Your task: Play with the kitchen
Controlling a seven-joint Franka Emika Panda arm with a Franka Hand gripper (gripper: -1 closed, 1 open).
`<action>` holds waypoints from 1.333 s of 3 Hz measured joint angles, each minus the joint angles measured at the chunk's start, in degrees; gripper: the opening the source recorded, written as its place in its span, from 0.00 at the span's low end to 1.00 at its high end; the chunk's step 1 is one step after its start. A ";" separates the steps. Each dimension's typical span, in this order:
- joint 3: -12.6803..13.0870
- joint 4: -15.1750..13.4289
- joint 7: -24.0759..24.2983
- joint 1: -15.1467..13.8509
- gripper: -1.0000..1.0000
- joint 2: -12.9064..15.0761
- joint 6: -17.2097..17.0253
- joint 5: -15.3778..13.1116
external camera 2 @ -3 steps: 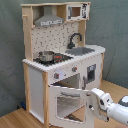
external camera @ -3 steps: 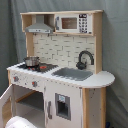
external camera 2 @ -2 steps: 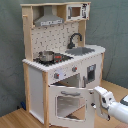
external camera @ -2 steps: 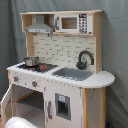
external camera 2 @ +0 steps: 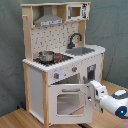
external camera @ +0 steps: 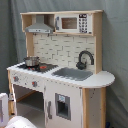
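The claw (external camera 2: pixel 93 93) is swinging the oven door (external camera 2: pixel 68 101) of the kitchen (external camera 2: pixel 59 55) wider; its grip, I cannot tell.

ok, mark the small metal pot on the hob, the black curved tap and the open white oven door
small metal pot (external camera 2: pixel 46 56): second exterior view, on its side wall.
black curved tap (external camera: pixel 86 56): first exterior view, on the arch of the spout.
open white oven door (external camera 2: pixel 70 118): second exterior view, on the lower frame below the window.
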 joint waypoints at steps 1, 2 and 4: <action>-0.19 0.77 0.00 -5.09 1.00 0.00 5.04 0.00; -0.56 3.65 -0.05 -10.09 1.00 -0.01 8.04 -0.01; -1.87 6.23 -0.39 -18.61 1.00 -0.01 16.02 -0.01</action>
